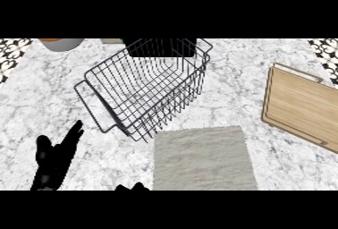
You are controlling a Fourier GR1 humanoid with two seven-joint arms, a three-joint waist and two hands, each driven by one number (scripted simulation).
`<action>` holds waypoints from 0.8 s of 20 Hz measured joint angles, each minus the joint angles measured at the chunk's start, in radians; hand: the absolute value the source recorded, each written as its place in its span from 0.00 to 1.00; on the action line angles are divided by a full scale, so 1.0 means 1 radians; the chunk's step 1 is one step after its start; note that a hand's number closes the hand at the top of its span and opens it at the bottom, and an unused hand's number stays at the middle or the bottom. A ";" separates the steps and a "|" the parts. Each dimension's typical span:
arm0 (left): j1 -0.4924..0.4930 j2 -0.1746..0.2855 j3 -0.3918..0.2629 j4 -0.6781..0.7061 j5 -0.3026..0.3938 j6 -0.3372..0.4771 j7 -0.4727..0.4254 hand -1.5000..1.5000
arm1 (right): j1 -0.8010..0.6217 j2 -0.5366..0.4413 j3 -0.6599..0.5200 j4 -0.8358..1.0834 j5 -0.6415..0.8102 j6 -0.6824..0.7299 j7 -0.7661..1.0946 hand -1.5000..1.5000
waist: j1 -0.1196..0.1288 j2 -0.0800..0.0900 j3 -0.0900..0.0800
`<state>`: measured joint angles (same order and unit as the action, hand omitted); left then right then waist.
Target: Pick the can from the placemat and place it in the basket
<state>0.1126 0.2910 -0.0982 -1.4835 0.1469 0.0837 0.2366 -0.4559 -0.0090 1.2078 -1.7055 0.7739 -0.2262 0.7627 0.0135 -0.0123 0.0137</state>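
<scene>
The black wire basket [146,91] stands tilted at the counter's middle. A dark blocky object [162,47] shows at its far end behind the wires; it may be the can, but I cannot tell. The pale grey placemat [203,159] lies in front of the basket with nothing on it. My left hand [54,160] rests open at the lower left, fingers up, apart from the basket. Black tips [131,186] poke in at the lower edge left of the placemat, probably my right hand.
A wooden cutting board [302,106] lies at the right edge. A grey bowl with an orange inside [61,43] sits at the far left corner. Patterned tiles show past both far corners of the marble counter.
</scene>
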 measured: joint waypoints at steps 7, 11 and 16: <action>0.010 -0.001 0.007 -0.006 -0.004 0.005 0.003 0.50 | -0.118 -0.003 -0.136 -0.253 -0.047 -0.029 0.157 1.00 | -0.009 -0.004 -0.004; 0.011 -0.007 0.005 -0.009 -0.009 0.006 -0.002 0.50 | -0.245 0.001 -0.287 -0.362 -0.117 0.018 0.267 1.00 | -0.009 -0.004 -0.005; 0.013 -0.011 0.004 -0.004 -0.020 0.002 -0.026 0.50 | -0.434 0.001 -0.500 -0.312 -0.232 0.048 0.306 1.00 | 0.001 0.001 -0.006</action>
<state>0.1255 0.2798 -0.0938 -1.4873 0.1270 0.0853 0.2109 -0.8902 -0.0079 0.7082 -2.0171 0.5422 -0.1778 1.0690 0.0146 -0.0118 0.0081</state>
